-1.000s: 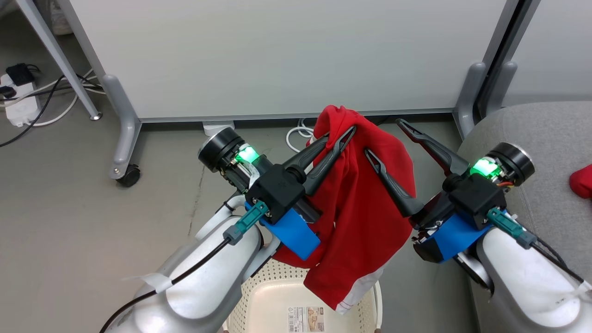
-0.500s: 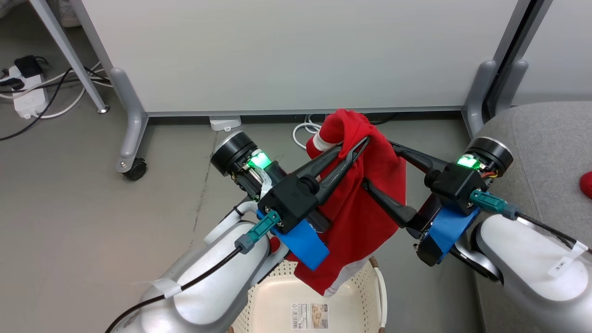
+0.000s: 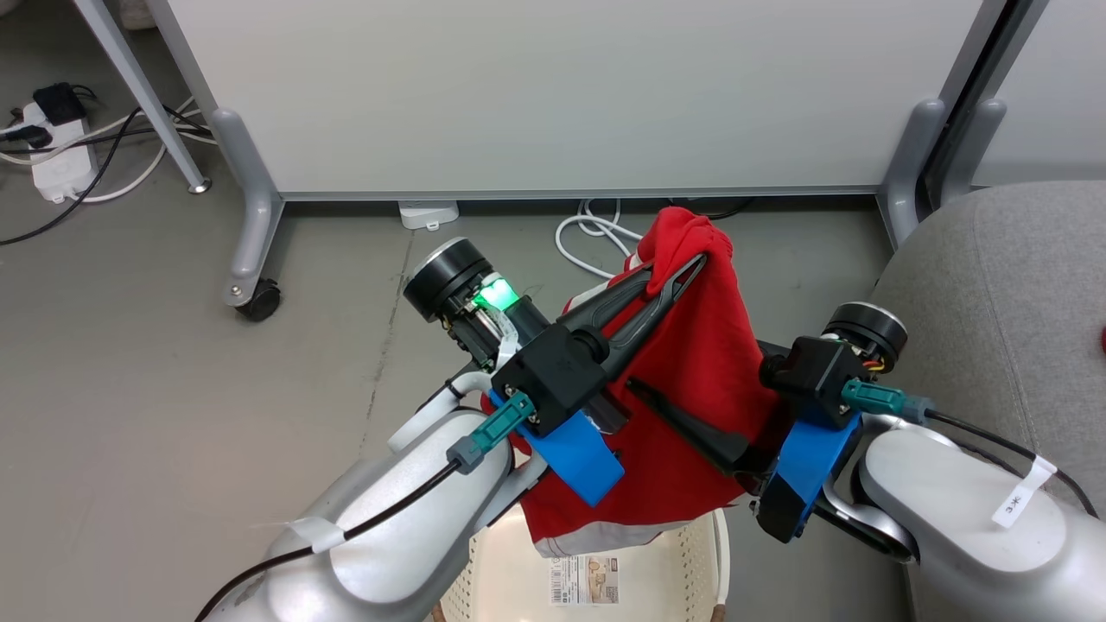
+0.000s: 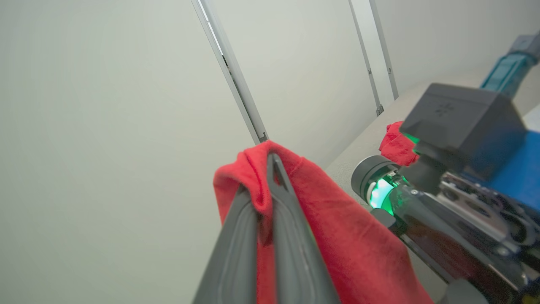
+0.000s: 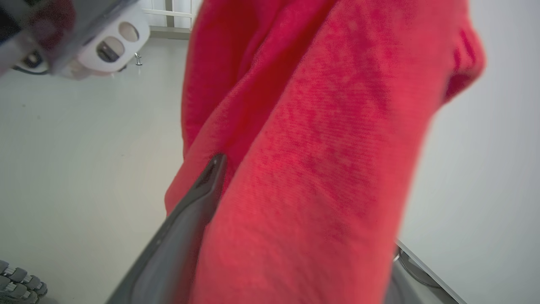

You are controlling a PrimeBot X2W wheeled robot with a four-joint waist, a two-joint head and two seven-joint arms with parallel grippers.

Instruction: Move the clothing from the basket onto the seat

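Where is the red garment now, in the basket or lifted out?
Lifted out: the garment hangs from the shut left gripper, its white-striped hem dangling over the basket.

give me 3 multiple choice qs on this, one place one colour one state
1. Where is the red garment relative to the basket? A lying flat inside it B hanging above it C beneath it
2. What colour is the garment's bottom hem? A white B black C yellow
3. The left gripper is: A open, clear of cloth B open on the basket C shut on the garment
Answers: 1 B, it dangles over the opening; 2 A, a white band edges it; 3 C, it pinches a red fold.
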